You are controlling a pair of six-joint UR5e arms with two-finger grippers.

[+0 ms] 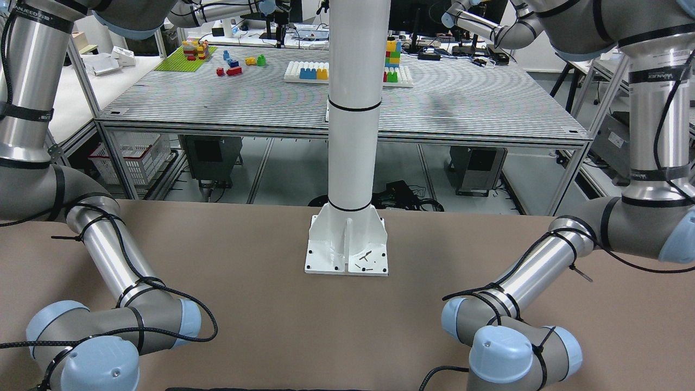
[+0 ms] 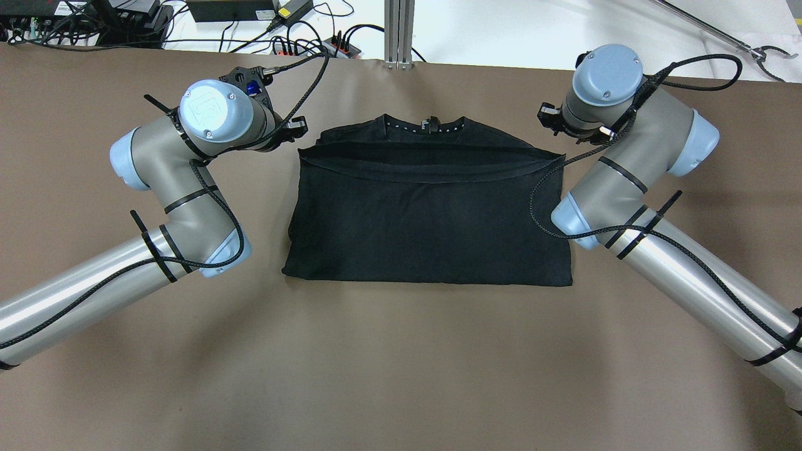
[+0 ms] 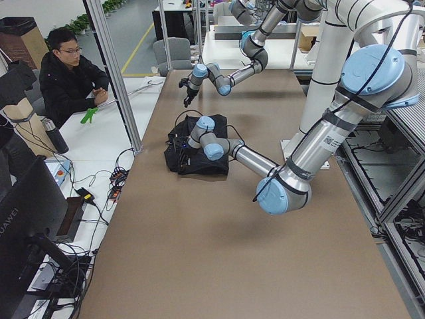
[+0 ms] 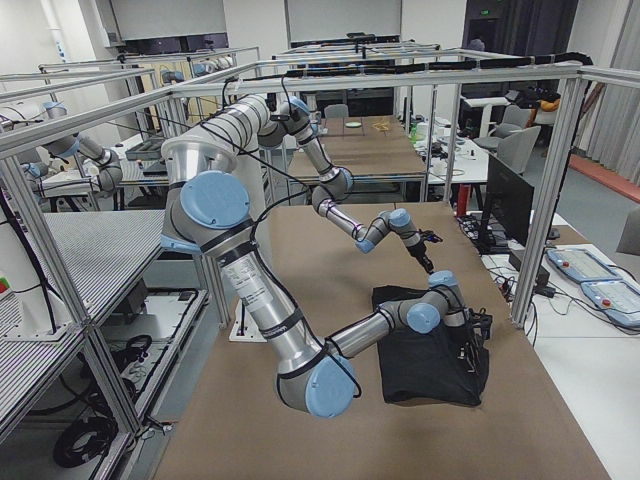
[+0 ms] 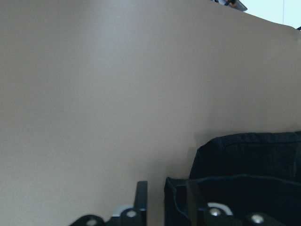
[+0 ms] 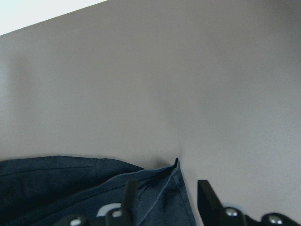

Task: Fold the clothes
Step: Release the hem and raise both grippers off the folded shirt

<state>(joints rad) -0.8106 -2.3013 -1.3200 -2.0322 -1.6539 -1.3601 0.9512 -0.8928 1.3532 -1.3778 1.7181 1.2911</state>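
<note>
The black clothes [image 2: 426,225] lie flat in the middle of the brown table [image 2: 401,363]. They are folded into a rectangle, with a hemmed edge laid across just below the collar [image 2: 426,124]. My left gripper [image 2: 299,128] is at the cloth's far left corner. In the left wrist view it is open [image 5: 167,189], with the corner of the cloth [image 5: 249,160] lying between its fingers. My right gripper [image 2: 545,119] is at the far right corner. In the right wrist view it is open [image 6: 167,184] over that corner of the cloth [image 6: 70,179].
The white post [image 1: 353,108] stands on its base plate [image 1: 347,255] at the robot's side of the table. Cables and power strips [image 2: 282,44] lie beyond the far edge. A seated person [image 3: 66,73] is beside the table.
</note>
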